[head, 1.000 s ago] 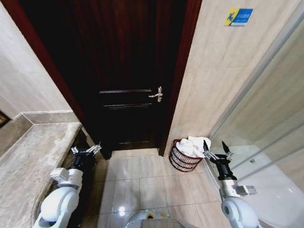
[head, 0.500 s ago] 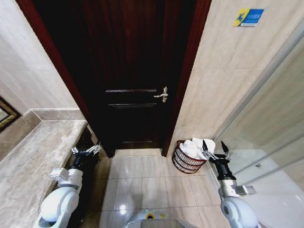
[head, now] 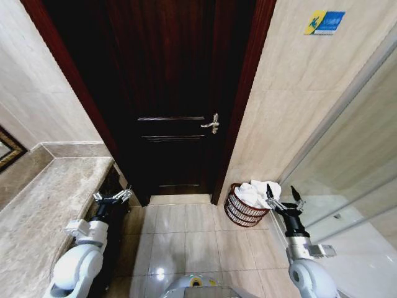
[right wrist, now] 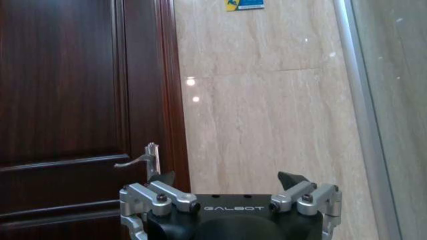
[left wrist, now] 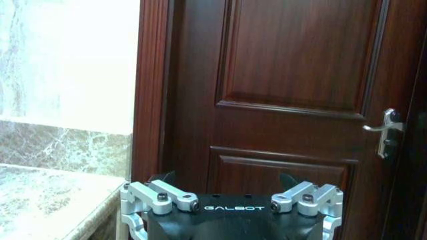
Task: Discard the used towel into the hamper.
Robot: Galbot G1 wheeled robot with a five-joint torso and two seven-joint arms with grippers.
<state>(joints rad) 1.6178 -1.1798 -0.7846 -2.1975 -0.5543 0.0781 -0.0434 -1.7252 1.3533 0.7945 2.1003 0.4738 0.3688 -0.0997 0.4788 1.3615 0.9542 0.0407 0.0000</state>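
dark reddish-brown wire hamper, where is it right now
In the head view, the dark reddish-brown wire hamper sits on the tiled floor right of the dark wooden door, beside the open right gripper.

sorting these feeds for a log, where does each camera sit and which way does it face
Head: up high, looking down at the door, hamper with towel; both arms show, left pincer, right pincer.
Left wrist: behind that pincer, facing door and counter.
Right wrist: behind that pincer, facing door and tiled wall.
All three share the door handle.
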